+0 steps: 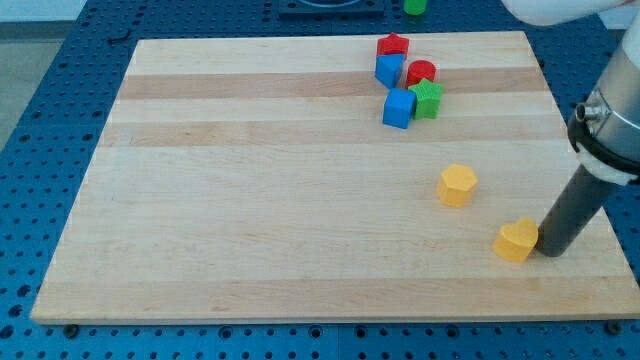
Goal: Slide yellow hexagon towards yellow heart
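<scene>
The yellow hexagon (456, 186) lies on the wooden board at the view's right of centre. The yellow heart (516, 241) lies below and to the right of it, near the board's bottom right, a short gap apart. My tip (551, 252) rests on the board right next to the heart's right side, touching or nearly touching it. The tip is well to the lower right of the hexagon.
A cluster sits near the view's top: a red star (393, 45), a blue block (389, 69), a red cylinder (421, 72), a green star (427, 98) and a blue cube (399, 108). A green block (414, 6) lies off the board (250, 200) at the top.
</scene>
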